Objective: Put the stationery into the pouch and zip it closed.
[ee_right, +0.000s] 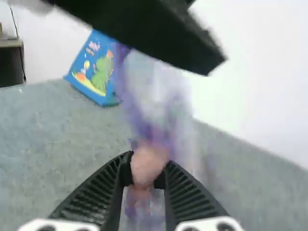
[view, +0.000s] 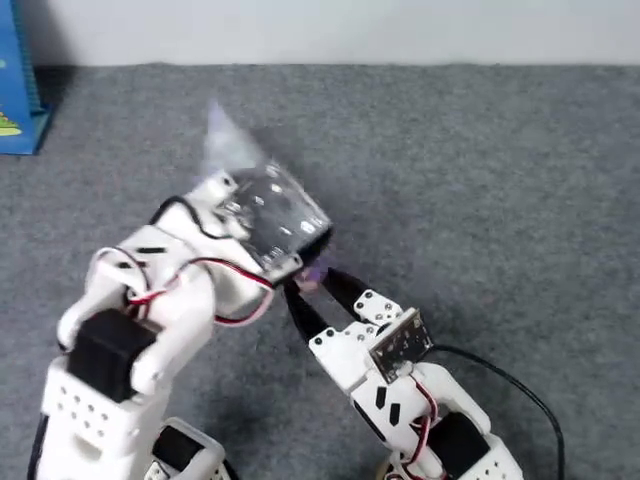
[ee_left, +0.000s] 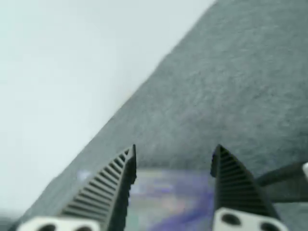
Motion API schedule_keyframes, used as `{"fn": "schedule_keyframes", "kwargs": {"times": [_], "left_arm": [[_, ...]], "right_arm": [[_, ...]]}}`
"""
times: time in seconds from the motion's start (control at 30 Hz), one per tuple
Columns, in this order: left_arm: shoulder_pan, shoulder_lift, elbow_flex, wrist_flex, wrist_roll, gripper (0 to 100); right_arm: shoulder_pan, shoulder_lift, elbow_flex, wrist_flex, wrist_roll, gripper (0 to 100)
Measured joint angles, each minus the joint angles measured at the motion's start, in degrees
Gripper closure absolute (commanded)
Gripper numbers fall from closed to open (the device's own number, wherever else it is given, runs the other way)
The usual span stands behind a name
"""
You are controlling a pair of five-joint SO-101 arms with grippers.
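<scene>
The translucent purple pouch (view: 232,150) is held off the grey carpeted table, blurred, at the end of the right arm. In the left wrist view it fills the gap between the fingers of my left gripper (ee_left: 174,149), which is open. My right gripper (view: 310,280) sits just below and right of the left one. In its own wrist view the right gripper (ee_right: 144,166) is shut on a small pink zipper tab (ee_right: 144,169) at the pouch's edge (ee_right: 154,96). No loose stationery can be made out.
A blue picture book (view: 15,90) leans against the white wall at the far left, the same book (ee_right: 94,67) lying beyond the pouch in the right wrist view. A black cable (view: 520,385) trails from the right arm. Grey carpet (view: 480,180) spreads to the right.
</scene>
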State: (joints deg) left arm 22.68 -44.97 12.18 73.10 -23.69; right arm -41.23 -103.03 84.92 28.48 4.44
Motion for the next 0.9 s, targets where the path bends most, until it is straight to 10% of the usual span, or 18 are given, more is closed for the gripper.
{"fn": "schedule_keyframes", "kwargs": {"times": [0.4, 0.9], "left_arm": [[-17.7, -0.5, -3.9, 4.0, -4.7, 76], [-16.8, -14.0, -3.8, 26.3, -12.8, 76]], "right_arm": [[-0.1, -0.1, -0.1, -5.8, 0.2, 99.1], [-0.1, -0.1, -0.3, -10.7, 1.1, 99.1]]}}
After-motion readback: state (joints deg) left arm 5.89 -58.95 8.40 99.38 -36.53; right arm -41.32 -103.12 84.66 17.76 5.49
